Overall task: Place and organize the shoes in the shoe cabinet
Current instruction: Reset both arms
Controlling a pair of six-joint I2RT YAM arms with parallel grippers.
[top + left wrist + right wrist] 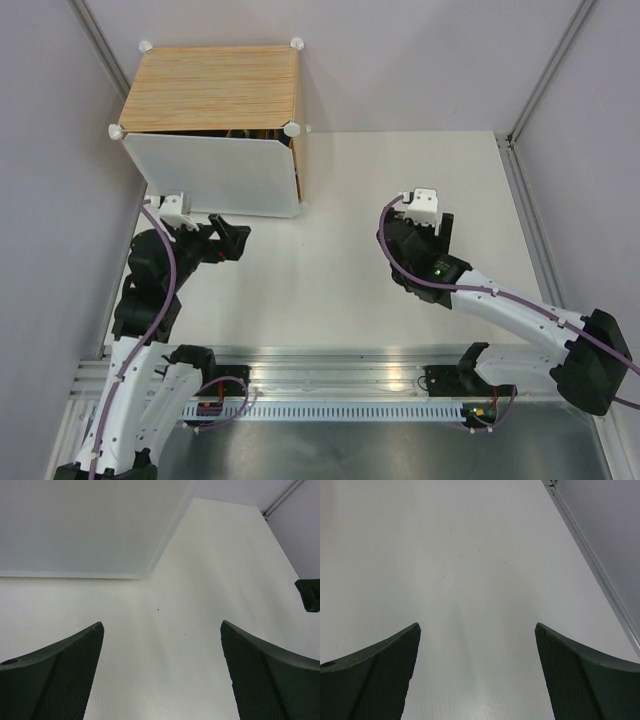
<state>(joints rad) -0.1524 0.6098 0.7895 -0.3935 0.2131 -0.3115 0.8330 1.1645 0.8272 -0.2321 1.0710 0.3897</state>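
Observation:
The shoe cabinet stands at the table's far left, its wood-grain top facing up. Its frosted white door panel covers the front and also fills the upper left of the left wrist view. The shoes are hidden; only a thin dark slit shows above the door. My left gripper is open and empty just in front of the door's lower edge, over bare table. My right gripper is open and empty over the table's middle right.
The white table runs to a raised rail at its right edge. Grey walls close in the left, back and right. A metal mounting rail lies along the near edge. A dark part of the right arm shows at the left wrist view's right edge.

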